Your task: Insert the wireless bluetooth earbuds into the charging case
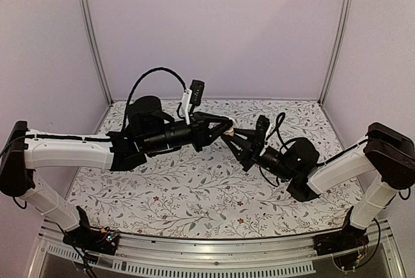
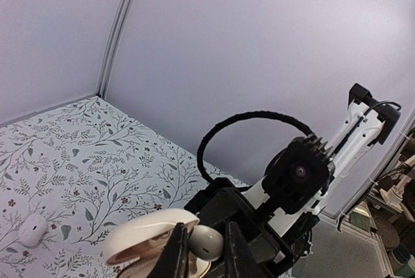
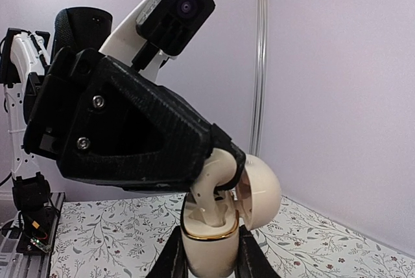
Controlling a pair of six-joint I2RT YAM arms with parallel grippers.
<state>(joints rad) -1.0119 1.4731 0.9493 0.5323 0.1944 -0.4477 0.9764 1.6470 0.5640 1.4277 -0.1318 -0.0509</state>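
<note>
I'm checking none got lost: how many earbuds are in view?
2. One earbud is pinched in the left claw at the open case, which the right claw holds; the other earbud lies on the table. The case's inside is partly hidden.

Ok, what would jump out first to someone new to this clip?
The two arms meet in mid-air above the floral table: the right gripper holds the open charging case upright, and the left gripper holds an earbud at its opening. A second earbud lies alone on the tabletop, seen in the left wrist view.
</note>
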